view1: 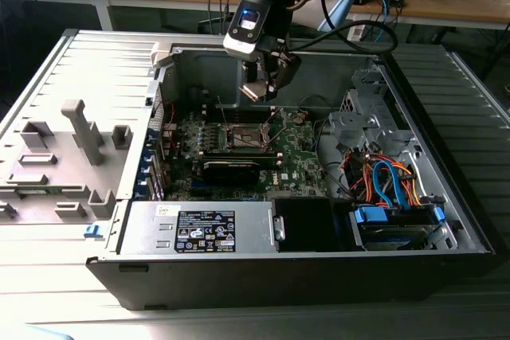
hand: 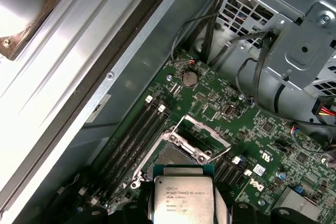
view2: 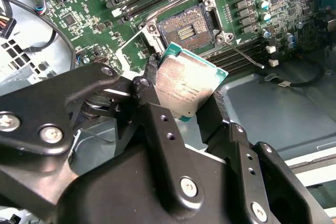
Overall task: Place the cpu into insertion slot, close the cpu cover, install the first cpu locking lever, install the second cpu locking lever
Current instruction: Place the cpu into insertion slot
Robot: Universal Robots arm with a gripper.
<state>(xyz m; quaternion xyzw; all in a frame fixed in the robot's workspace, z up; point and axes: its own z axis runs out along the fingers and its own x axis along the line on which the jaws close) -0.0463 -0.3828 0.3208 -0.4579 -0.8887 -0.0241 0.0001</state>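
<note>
The black two-fingered gripper (view2: 182,95) is clamped on the small, flat, square cpu with a grey metal top (view2: 185,85). It pinches the chip by two opposite edges and holds it tilted in the air above the green motherboard (view1: 307,157), inside the open grey computer case (view1: 454,197). The square dark insertion slot (view2: 186,29) lies uncovered just below the chip, not touching it. The thin silver cpu cover (hand: 203,129), a frame with a square window, stands swung up off the slot.
</note>
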